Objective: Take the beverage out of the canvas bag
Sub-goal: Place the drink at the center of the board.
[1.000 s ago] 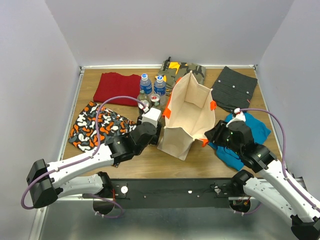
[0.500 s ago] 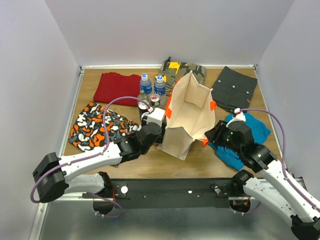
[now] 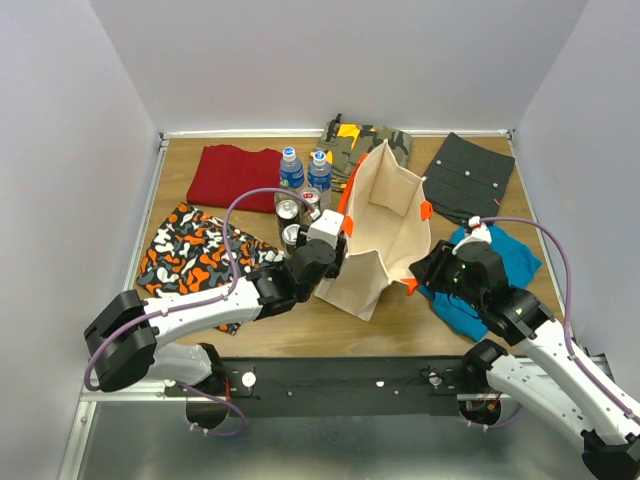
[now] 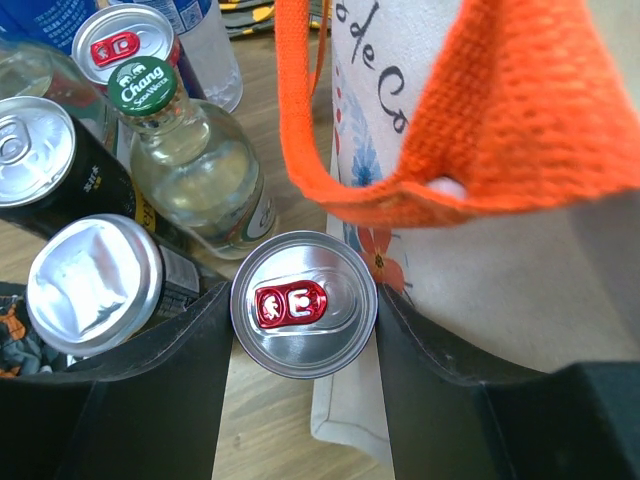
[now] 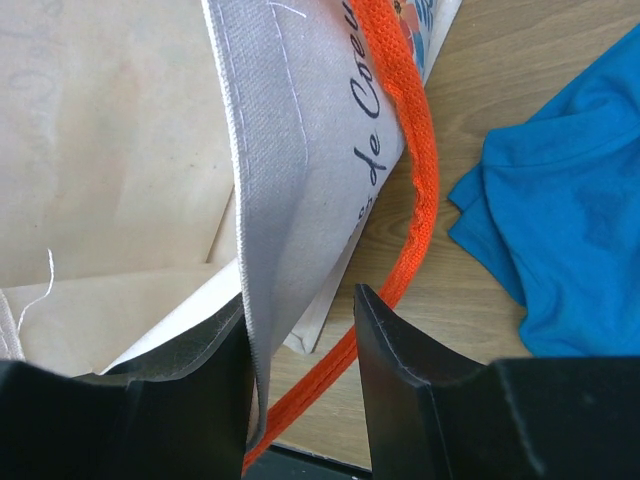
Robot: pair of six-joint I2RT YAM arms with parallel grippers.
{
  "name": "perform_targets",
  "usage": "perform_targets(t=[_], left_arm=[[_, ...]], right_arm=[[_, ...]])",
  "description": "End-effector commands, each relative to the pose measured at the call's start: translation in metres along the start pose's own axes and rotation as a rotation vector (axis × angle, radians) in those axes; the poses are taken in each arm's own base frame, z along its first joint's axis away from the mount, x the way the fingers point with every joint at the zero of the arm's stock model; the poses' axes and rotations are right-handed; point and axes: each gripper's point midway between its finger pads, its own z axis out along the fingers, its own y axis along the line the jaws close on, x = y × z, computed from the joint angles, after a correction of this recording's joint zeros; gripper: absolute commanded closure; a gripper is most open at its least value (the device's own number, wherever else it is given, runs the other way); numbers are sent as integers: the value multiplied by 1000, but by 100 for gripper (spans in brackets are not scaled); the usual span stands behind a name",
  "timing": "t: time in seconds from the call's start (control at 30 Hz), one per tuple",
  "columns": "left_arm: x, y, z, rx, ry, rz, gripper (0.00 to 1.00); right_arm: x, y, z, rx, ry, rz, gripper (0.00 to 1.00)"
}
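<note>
left gripper (image 4: 304, 330): fingers closed round red-tabbed can (image 4: 304, 303), has advanced toward canvas bag (image 3: 378, 232), can outside its left wall beside other drinks | right gripper (image 5: 300, 340): fingers part open around bag's right wall, unchanged | judgement: beverage out, needs setting down

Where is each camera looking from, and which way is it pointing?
Top: above and behind, facing down on the table; both arms, the canvas bag.
Left wrist: on the left gripper, looking down at the red-tab can it holds, fingers showing.
Right wrist: on the right gripper, looking down; it is part open around the bag's rim.
All share the bag.
</note>
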Motion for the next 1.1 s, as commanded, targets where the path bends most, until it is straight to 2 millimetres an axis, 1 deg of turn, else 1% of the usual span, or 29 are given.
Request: perform_targets(t=[0.0,0.03,0.07,0.13,0.17,0.3,0.5,0.63,0.77,0.9,1.03,1.07], left_arm=[[-47,-11,8,10,-143,-112,100],[-48,-13,10,5,-141,-114,100],[-42,-11,14,-13,-121,-104,100],[-42,-6,16,-41,-129,-112,100],[-45,-6,15,-46,-145,-122,100],[-39,5,19,-88,-139,-119,100],[-32,24,18,-175,-134,-118,100],[-29,31,20,-199,-120,-113,100],[-20,34,25,-200,-101,-111,100],[-5,40,29,-226,-77,-120,100],[3,41,33,-223,-62,-129,100],[8,41,35,-227,-49,-126,100]], right_arm=[[5,-8,1,26,13,-2,50],[5,-9,1,30,13,-2,50],[5,-8,1,27,14,-2,50],[6,-8,0,26,15,-2,50],[6,-8,1,27,16,-2,50],[6,-8,1,29,14,-1,50],[7,-8,2,30,19,-5,50],[7,-8,3,30,23,-7,50],[7,-8,3,31,20,-7,50],[8,-8,3,29,24,-7,50],[8,-8,3,31,26,-9,50],[8,-8,3,29,26,-10,50]])
